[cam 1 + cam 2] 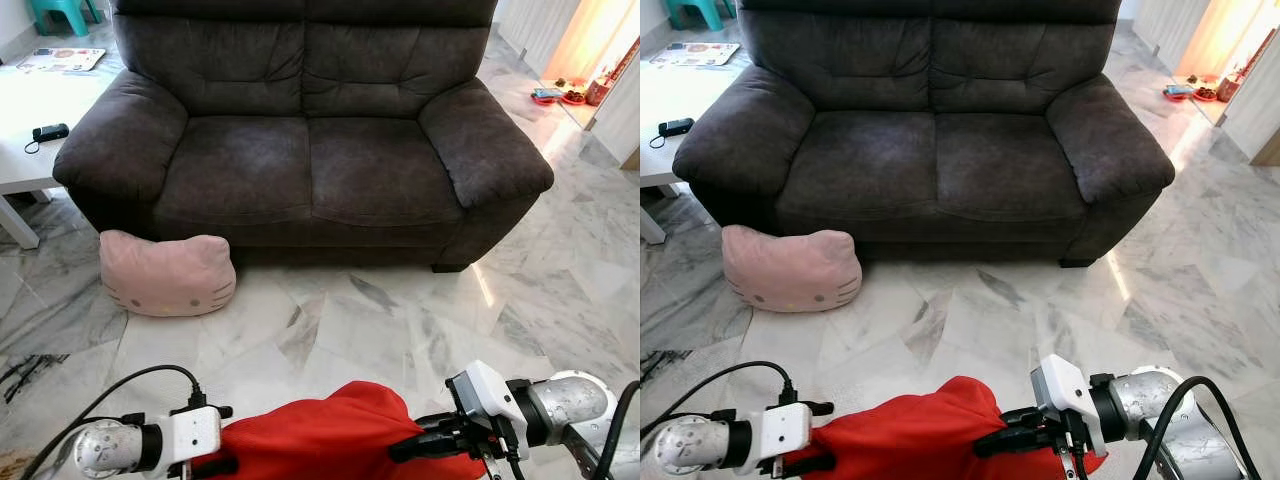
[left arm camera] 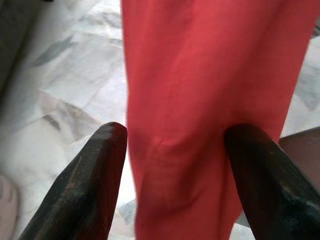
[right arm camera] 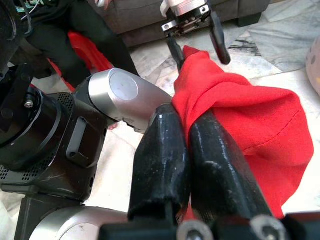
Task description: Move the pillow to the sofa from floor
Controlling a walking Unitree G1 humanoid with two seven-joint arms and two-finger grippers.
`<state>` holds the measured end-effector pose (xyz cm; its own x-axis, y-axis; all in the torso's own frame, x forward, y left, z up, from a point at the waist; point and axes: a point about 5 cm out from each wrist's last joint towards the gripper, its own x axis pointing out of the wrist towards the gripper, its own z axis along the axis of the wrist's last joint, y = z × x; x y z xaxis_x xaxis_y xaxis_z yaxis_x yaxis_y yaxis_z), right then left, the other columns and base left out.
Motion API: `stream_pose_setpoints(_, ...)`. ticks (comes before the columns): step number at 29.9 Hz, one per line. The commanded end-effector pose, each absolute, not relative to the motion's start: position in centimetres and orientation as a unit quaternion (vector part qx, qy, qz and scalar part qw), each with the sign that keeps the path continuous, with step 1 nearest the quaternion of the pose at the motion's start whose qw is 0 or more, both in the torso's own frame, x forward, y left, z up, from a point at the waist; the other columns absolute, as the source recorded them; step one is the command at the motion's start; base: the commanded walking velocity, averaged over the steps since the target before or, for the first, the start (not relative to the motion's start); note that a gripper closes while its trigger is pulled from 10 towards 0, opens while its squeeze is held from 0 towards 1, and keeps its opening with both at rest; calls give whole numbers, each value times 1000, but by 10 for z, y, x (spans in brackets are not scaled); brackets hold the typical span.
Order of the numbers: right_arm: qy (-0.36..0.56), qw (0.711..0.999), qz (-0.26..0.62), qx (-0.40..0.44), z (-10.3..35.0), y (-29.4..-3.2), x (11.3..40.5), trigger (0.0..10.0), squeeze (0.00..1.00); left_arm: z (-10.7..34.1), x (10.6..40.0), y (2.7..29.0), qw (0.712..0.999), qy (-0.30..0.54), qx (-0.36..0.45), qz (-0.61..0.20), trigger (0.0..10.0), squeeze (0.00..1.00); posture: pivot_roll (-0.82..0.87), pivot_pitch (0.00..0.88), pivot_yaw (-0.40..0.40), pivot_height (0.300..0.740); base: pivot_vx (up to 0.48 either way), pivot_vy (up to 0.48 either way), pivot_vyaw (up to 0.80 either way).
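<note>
Right gripper pinches the red cloth tight, fingers closed on its fabric; left gripper sits spread wide around the other end, cloth held above the floor, well short of the sofa

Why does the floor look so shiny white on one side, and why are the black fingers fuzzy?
Left eye view: bright light from the doorway glares off the glossy grey-veined marble floor beside the dark grey fabric sofa. Left wrist view: the left end effector sits so close that its fingers blur around the soft red cloth. Right wrist view: the right end effector looks fairly sharp.
</note>
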<state>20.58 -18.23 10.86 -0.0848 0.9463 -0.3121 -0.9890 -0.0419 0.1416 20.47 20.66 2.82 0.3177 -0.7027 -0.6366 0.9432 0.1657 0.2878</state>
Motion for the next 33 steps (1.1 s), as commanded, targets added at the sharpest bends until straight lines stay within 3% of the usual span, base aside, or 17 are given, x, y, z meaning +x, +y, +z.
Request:
stream_pose_setpoints(1, 108, 666, 735, -72, 128, -175, 209, 10000, 0, 23, 199, 208, 738, 196, 320, -561, 10000, 0, 23, 114, -70, 740, 0, 0, 0)
stream_pose_setpoints(7, 107, 667, 734, -71, 128, -172, 210, 10000, 0, 17, 198, 212, 736, 208, 328, -555, 10000, 0, 22, 114, -70, 740, 0, 0, 0)
stream_pose_setpoints(10, 107, 668, 733, -70, 129, -173, 210, 10000, 0, 15, 198, 213, 738, 212, 327, -551, 9176, 0, 19, 113, -70, 740, 0, 0, 0)
stream_pose_setpoints(11, 107, 668, 733, -71, 129, -173, 210, 10000, 0, 13, 198, 214, 737, 216, 332, -548, 235, 0, 18, 113, -71, 740, 0, 0, 0)
stream_pose_setpoints(33, 105, 675, 727, -72, 130, -174, 212, 10000, 0, 6, 196, 215, 747, 221, 319, -539, 0, 0, 16, 107, -69, 740, 0, 0, 0)
